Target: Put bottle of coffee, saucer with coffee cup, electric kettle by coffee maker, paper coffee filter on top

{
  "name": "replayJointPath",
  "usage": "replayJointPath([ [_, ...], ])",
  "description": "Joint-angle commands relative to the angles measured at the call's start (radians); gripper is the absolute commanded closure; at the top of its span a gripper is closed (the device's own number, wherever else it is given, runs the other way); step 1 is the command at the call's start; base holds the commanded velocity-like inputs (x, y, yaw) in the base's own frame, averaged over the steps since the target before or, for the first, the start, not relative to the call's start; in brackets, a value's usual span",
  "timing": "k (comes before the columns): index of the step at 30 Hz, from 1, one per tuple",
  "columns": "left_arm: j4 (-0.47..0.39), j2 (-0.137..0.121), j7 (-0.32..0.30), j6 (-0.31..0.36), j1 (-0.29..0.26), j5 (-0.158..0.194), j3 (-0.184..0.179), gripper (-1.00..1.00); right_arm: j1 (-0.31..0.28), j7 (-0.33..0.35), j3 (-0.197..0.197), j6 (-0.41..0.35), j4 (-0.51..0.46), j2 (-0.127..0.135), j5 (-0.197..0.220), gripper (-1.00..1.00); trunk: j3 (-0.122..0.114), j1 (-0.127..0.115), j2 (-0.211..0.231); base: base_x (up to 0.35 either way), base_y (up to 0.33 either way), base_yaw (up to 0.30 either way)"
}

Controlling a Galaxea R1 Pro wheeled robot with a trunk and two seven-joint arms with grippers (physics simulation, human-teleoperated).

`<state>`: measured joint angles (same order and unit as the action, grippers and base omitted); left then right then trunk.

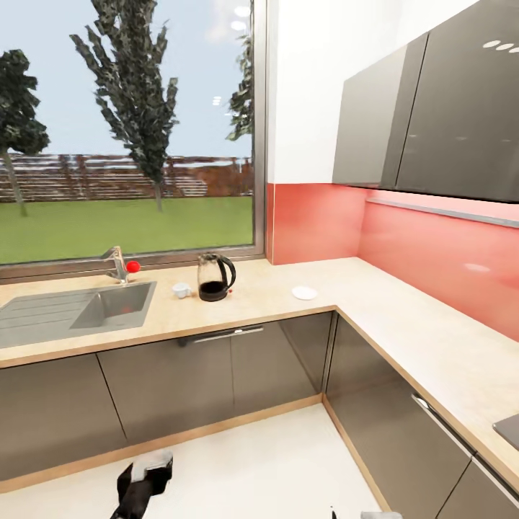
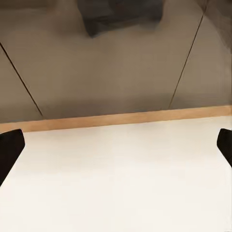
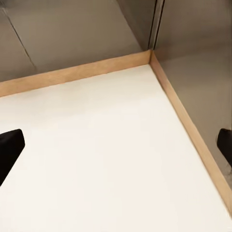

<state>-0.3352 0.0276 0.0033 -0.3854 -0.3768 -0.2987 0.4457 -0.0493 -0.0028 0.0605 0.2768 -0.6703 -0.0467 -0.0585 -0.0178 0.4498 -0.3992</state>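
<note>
The electric kettle [image 1: 216,277], clear glass with a black base and handle, stands on the kitchen countertop [image 1: 404,324] below the window. Just left of it sits the small white coffee cup [image 1: 182,290]; the white saucer [image 1: 304,292] lies apart to its right, near the corner. My left gripper [image 1: 150,472] hangs low over the white floor, far below the worktop. In the left wrist view it [image 2: 116,150] is open with nothing between its fingers. The right gripper [image 3: 116,150] is likewise open over the floor by the cabinet corner. Coffee maker, bottle of coffee, kitchen shelf and paper coffee filter are out of view.
A steel sink [image 1: 79,311] with a tap [image 1: 119,263] is set into the worktop at the left. Dark grey base cabinets [image 1: 238,375] form an L-shaped corner ahead. Wall cabinets [image 1: 432,122] hang over the right run above a red backsplash [image 1: 432,252]. A dark hob edge [image 1: 509,429] shows far right.
</note>
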Motion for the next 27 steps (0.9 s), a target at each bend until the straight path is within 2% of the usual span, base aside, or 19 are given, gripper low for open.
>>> replayJointPath([
  [1,0.001,0.003,-0.011,-0.002,-0.019,-0.010,0.008,-1.00,-0.009,0.000,0.004,0.005,-0.002,-0.004,-0.006,-1.00,0.001,0.000,-0.001,0.000,0.000,0.000],
  [5,0.001,0.017,-0.103,0.008,-0.159,-0.007,0.010,-1.00,-0.103,-0.001,0.004,0.011,-0.010,-0.019,-0.006,-1.00,0.001,0.000,-0.001,0.000,0.000,0.000],
  [6,0.001,0.020,-0.113,0.011,-0.189,-0.007,0.010,-1.00,-0.127,-0.001,0.004,0.011,-0.011,-0.021,-0.006,-1.00,0.001,0.000,-0.001,0.000,0.000,0.000],
  [7,0.002,0.024,-0.125,0.034,-0.253,-0.007,0.010,-1.00,-0.182,-0.002,0.004,0.011,-0.010,-0.023,-0.005,-1.00,0.001,0.000,-0.001,0.000,0.000,0.000],
  [8,0.003,0.025,-0.127,0.046,-0.269,-0.006,0.010,-1.00,-0.196,-0.002,0.004,0.011,-0.010,-0.023,-0.005,-1.00,0.001,0.000,-0.001,0.000,0.000,0.000],
  [9,0.003,0.028,-0.132,0.113,-0.327,-0.006,0.010,-1.00,-0.257,-0.002,0.004,0.011,-0.011,-0.023,-0.004,-1.00,0.001,0.000,-0.001,0.000,0.000,0.000],
  [11,0.002,0.034,-0.143,0.190,-0.392,-0.007,0.011,-1.00,-0.331,-0.002,0.005,0.009,-0.013,-0.024,-0.003,-1.00,0.001,0.000,-0.001,0.000,0.000,0.000],
  [12,0.002,0.041,-0.159,0.251,-0.443,-0.007,0.010,-1.00,-0.396,-0.002,0.005,0.007,-0.013,-0.023,-0.003,-1.00,0.001,0.000,-0.001,0.000,0.000,0.000],
  [13,0.002,0.054,-0.177,0.355,-0.510,-0.007,0.010,-1.00,-0.478,-0.002,0.005,-0.014,-0.012,-0.024,-0.003,-1.00,0.001,0.000,-0.001,0.000,0.000,0.000],
  [14,0.002,0.059,-0.183,0.399,-0.536,-0.007,0.010,-1.00,-0.509,-0.002,0.005,-0.036,-0.012,-0.024,-0.003,-1.00,0.001,0.000,-0.001,0.000,0.000,0.000],
  [17,0.002,0.068,-0.191,0.513,-0.601,-0.007,0.011,-1.00,-0.598,-0.002,0.005,-0.169,-0.013,-0.024,-0.003,-1.00,0.001,0.000,-0.001,0.000,0.000,0.000],
  [18,0.002,0.070,-0.191,0.529,-0.609,-0.007,0.011,-1.00,-0.612,-0.002,0.005,-0.194,-0.014,-0.024,-0.003,-1.00,0.001,0.000,-0.001,0.000,0.000,0.000],
  [19,0.002,0.075,-0.192,0.573,-0.629,-0.007,0.011,-1.00,-0.648,-0.002,0.005,-0.262,-0.014,-0.024,-0.003,-1.00,0.001,0.000,-0.001,0.000,0.000,0.000],
  [20,0.002,0.083,-0.190,0.657,-0.664,-0.007,0.011,-1.00,-0.696,-0.003,0.005,-0.359,-0.014,-0.024,-0.003,-1.00,0.001,0.000,-0.001,0.000,0.000,0.000],
  [21,0.002,0.084,-0.190,0.672,-0.670,-0.007,0.011,-1.00,-0.703,-0.003,0.005,-0.374,-0.014,-0.024,-0.003,-1.00,0.001,0.000,-0.001,0.000,0.000,0.000],
  [25,0.002,0.087,-0.190,0.798,-0.713,-0.006,0.011,-1.00,-0.747,-0.003,0.005,-0.513,-0.021,-0.023,-0.004,-1.00,0.001,0.000,-0.001,0.000,0.000,0.000],
  [27,0.002,0.092,-0.192,0.884,-0.738,-0.006,0.011,-1.00,-0.761,-0.002,0.006,-0.615,-0.062,-0.022,-0.005,-1.00,0.001,0.000,-0.001,0.000,0.000,0.000],
])
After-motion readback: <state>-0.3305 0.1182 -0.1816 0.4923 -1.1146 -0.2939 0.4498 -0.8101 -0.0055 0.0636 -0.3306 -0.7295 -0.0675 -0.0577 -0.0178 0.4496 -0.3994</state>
